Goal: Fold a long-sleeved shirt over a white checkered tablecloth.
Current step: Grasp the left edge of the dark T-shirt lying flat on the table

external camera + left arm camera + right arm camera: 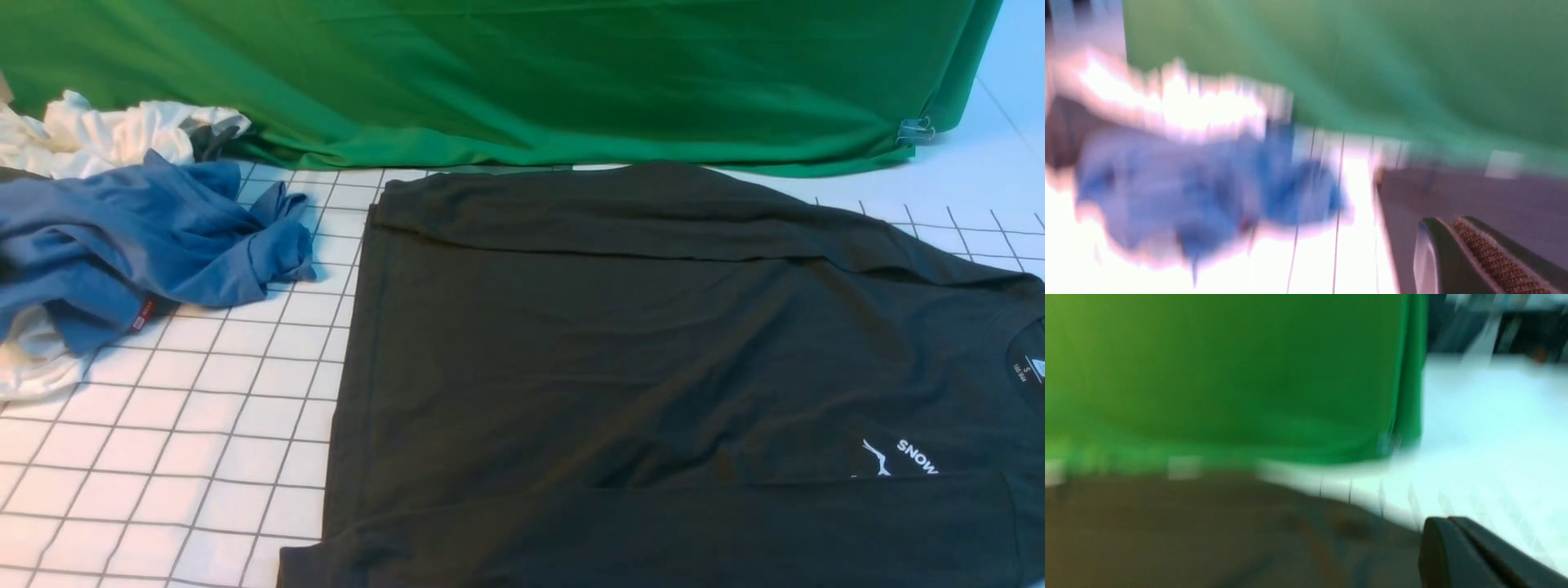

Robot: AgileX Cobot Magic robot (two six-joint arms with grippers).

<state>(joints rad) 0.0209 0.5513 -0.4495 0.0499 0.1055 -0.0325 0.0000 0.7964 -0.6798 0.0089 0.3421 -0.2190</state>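
The long-sleeved shirt (653,351) lies flat on the white checkered tablecloth (204,425), black, with white "SNOW" lettering (916,456) and the neck label (1035,369) at the right edge. One sleeve is folded across its far side and the other across its near side. Neither gripper shows in the front view. In the blurred left wrist view, my left gripper (1453,222) is shut and empty above the shirt (1474,196), near its edge by the tablecloth (1355,245). In the blurred right wrist view, my right gripper (1447,519) is shut and empty over the shirt (1208,531).
A crumpled blue garment (139,245) with a red tag (143,314) lies at the left, over a white garment (106,135). A green fabric backdrop (531,73) hangs along the far side, held by a clip (916,129) at the right.
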